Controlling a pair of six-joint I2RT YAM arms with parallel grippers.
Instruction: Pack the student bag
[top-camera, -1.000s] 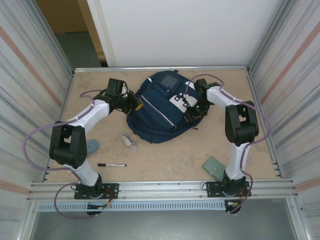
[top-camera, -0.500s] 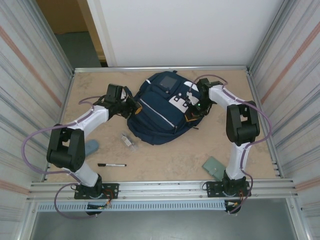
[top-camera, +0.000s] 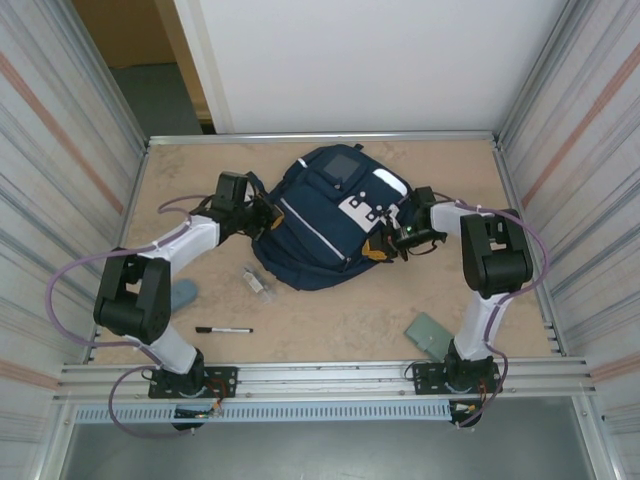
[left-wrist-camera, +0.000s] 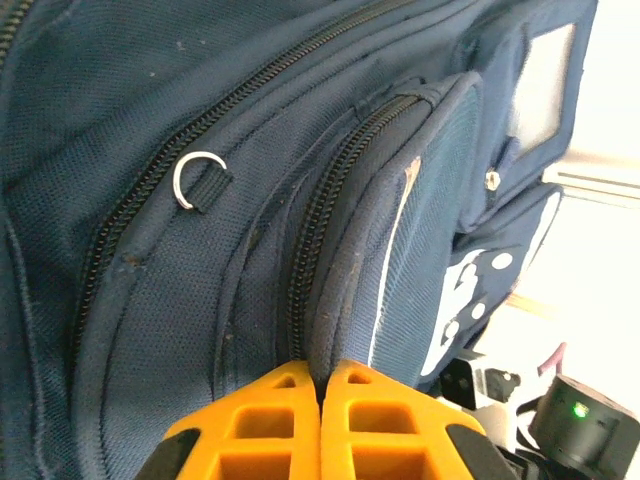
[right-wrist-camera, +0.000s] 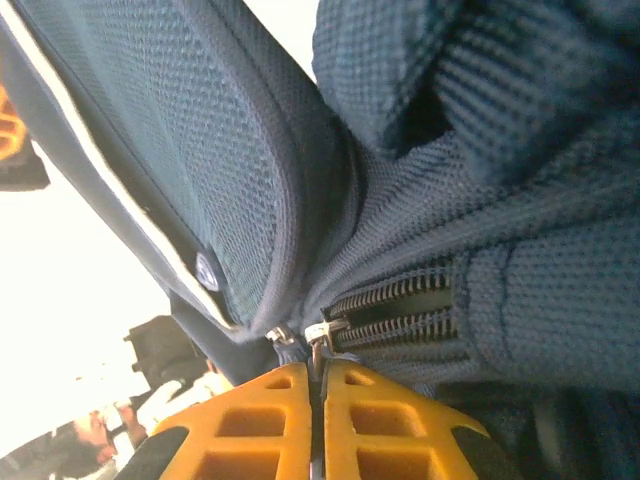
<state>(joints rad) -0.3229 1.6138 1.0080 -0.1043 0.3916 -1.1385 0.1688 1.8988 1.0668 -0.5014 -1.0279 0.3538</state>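
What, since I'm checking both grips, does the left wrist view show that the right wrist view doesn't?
Left wrist view, not the right: a small metal ring on a black loop, a white patch with dark dots, and the left gripper shut on a pocket seam of the navy-blue fabric backpack. Right wrist view, not the left: the right gripper shut on a silver metal zipper pull. Both: navy fabric, zipper teeth and a shut orange gripper.

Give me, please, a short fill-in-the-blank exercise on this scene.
The right pincer pinches the bag's ___.
The left pincer has its jaws ___.
The pen lies near the ___ arm's base.
Answers: zipper pull; shut; left.
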